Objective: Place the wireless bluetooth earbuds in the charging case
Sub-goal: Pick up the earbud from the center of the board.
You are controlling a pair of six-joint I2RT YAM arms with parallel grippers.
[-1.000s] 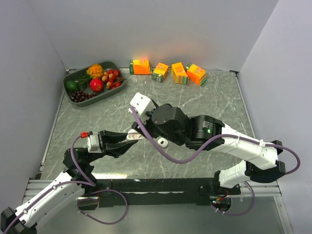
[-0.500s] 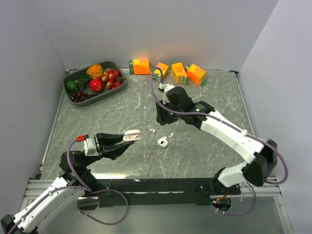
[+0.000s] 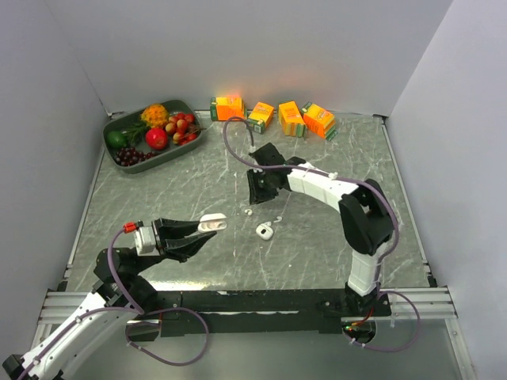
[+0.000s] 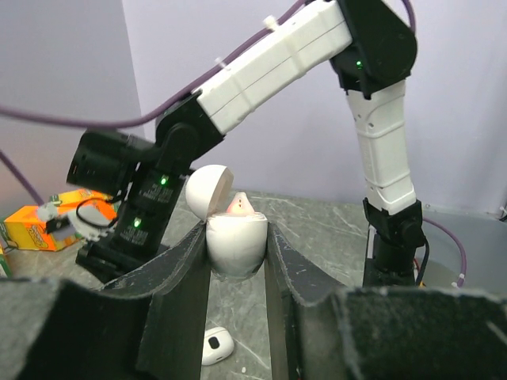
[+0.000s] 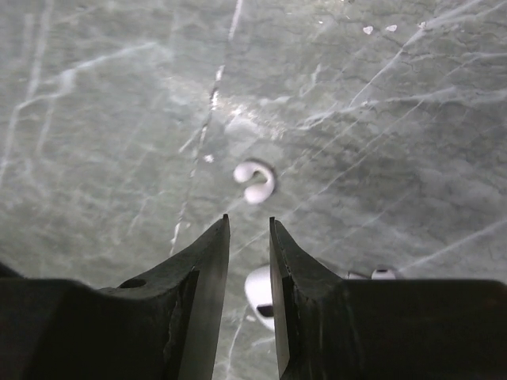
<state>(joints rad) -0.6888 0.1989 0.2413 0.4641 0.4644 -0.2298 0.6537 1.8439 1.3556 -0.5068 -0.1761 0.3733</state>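
My left gripper [image 3: 207, 226] is shut on the white charging case [image 3: 212, 223] and holds it above the table with its lid open. In the left wrist view the case [image 4: 236, 241] sits between my fingers [image 4: 178, 277]. A tiny curved white earbud [image 3: 248, 211] lies on the marble, and a second small white bit [image 3: 277, 218] lies to its right. My right gripper [image 3: 252, 199] hovers just behind them, jaws slightly apart and empty. In the right wrist view the gripper [image 5: 248, 219] has the curved earbud [image 5: 255, 182] just beyond its tips.
A larger rounded white piece with a dark spot [image 3: 264, 231] lies near the earbuds, seen under my right fingers [image 5: 260, 297]. Several orange juice cartons [image 3: 273, 115] line the back wall. A fruit tray [image 3: 125, 124] stands at the back left.
My right arm has come down towards the table, and its gripper now sits low behind the earbuds. My left gripper has drawn slightly left with the case.
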